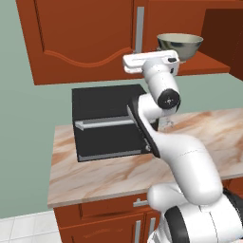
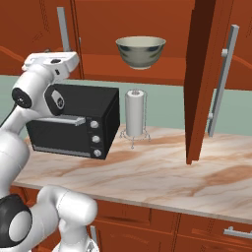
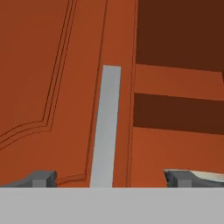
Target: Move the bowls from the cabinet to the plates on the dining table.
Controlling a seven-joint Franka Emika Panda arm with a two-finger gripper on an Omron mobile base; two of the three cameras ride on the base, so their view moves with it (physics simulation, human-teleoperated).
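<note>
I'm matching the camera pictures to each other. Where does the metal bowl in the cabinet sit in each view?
Left base view: metal bowl at upper right, on the open cabinet's shelf, just beyond the robot's hand.
Right base view: bowl at top centre, on the same shelf, above the paper towel roll.
Hand view: its rim at the lower right edge, beside the right finger.
Shared landmark: the black oven.

A pale green wall (image 1: 28, 109) is seen below the jaws' height, behind a marble-topped bench (image 2: 162, 172). A black oven (image 2: 78, 120) and a paper towel roll (image 2: 135, 113) are set on it. White floor tiles (image 1: 23, 228) are seen lower left.
</note>
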